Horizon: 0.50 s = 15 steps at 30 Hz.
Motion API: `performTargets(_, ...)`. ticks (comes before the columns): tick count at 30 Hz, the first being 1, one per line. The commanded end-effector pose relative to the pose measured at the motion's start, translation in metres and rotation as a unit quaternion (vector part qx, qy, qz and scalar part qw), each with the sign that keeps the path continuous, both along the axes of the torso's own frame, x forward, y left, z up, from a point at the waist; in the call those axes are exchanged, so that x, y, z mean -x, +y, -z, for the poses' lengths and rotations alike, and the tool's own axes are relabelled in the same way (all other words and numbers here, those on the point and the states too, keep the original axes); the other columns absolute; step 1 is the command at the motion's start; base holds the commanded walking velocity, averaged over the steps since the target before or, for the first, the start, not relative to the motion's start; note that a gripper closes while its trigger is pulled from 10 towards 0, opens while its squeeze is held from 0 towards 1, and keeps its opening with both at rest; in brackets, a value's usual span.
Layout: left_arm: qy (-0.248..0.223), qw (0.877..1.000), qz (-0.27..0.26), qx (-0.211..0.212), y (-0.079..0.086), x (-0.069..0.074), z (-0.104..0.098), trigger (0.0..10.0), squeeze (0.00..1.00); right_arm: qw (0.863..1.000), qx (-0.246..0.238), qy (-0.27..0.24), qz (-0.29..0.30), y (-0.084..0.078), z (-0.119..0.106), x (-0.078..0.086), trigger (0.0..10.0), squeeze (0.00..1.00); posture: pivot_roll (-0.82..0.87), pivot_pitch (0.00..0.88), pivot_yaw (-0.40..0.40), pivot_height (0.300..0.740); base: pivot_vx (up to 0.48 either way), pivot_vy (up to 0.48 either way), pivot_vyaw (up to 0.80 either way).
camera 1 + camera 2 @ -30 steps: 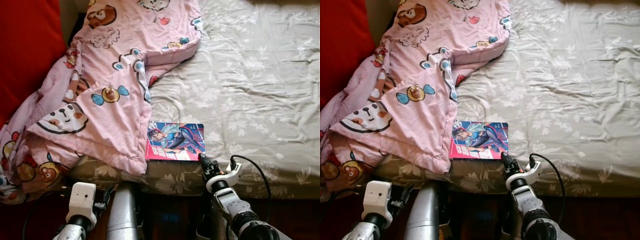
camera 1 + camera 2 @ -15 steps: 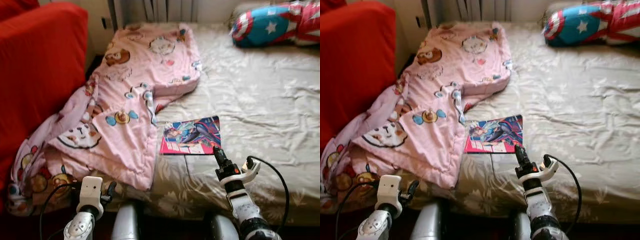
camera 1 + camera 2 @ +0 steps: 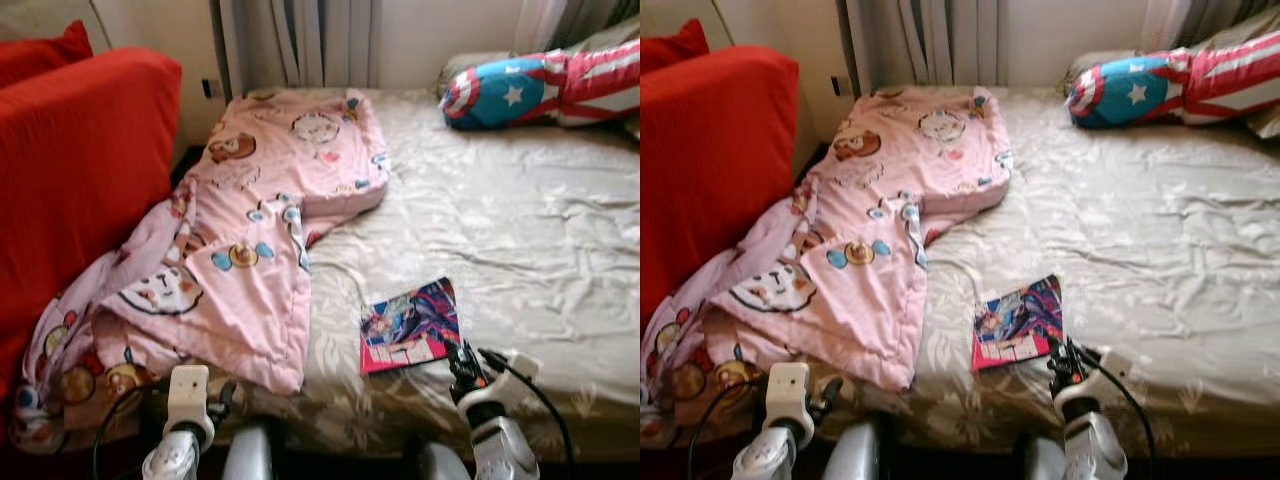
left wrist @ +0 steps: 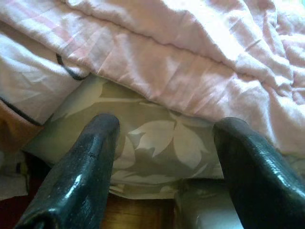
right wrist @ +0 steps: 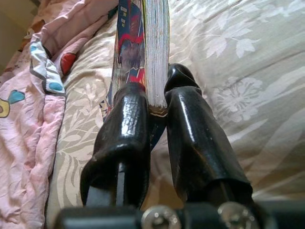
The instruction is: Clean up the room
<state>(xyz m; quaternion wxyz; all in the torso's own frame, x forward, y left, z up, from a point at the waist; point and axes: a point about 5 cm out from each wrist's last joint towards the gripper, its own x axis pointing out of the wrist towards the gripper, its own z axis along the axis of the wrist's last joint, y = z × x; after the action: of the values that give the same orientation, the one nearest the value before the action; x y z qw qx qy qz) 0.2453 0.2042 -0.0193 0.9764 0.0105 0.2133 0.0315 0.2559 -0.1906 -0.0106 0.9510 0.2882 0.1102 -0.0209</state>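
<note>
1. Right pincer (image 5: 155, 107) clenched on the near edge of a thick glossy comic book (image 3: 410, 325) just above the bed (image 3: 540, 240).
2. Edge-only grip: pages may slip or tear.
3. Left pincer (image 4: 164, 157) released, below the pink cartoon-print quilt (image 3: 260, 230).

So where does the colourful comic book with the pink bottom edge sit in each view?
Left eye view: the colourful comic book is held up over the bed near its front edge, right gripper at its corner.
Right eye view: same spot.
Left wrist view: not in it.
Right wrist view: edge-on, clamped between the black fingers.
Shared landmark: the pink cartoon-print quilt, left of the book.
</note>
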Motion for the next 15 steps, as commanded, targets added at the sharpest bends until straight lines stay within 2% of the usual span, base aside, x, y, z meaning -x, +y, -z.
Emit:
performTargets(1, -0.002, 1.000, -0.008, 0.004, 0.001, -0.001, 0.000, 10.0, 0.00, 1.000, 0.019, 0.021, -0.004, 0.000, 0.006, 0.005, 10.0, 0.00, 0.03, 0.000, 0.002, 0.621, 0.000, 0.000, 0.00)
performTargets(6, -0.003, 1.000, -0.011, 0.006, -0.002, -0.006, 0.001, 10.0, 0.00, 0.999, 0.045, 0.025, 0.000, -0.001, 0.005, 0.003, 10.0, 0.00, 0.02, 0.000, -0.005, 0.651, 0.000, 0.000, 0.00)
performTargets(15, 0.041, 0.999, -0.010, 0.007, -0.007, 0.008, 0.018, 10.0, 0.00, 0.997, 0.071, 0.009, 0.001, -0.003, 0.001, 0.002, 10.0, 0.00, 0.00, 0.000, -0.018, 0.711, 0.000, 0.000, 0.00)
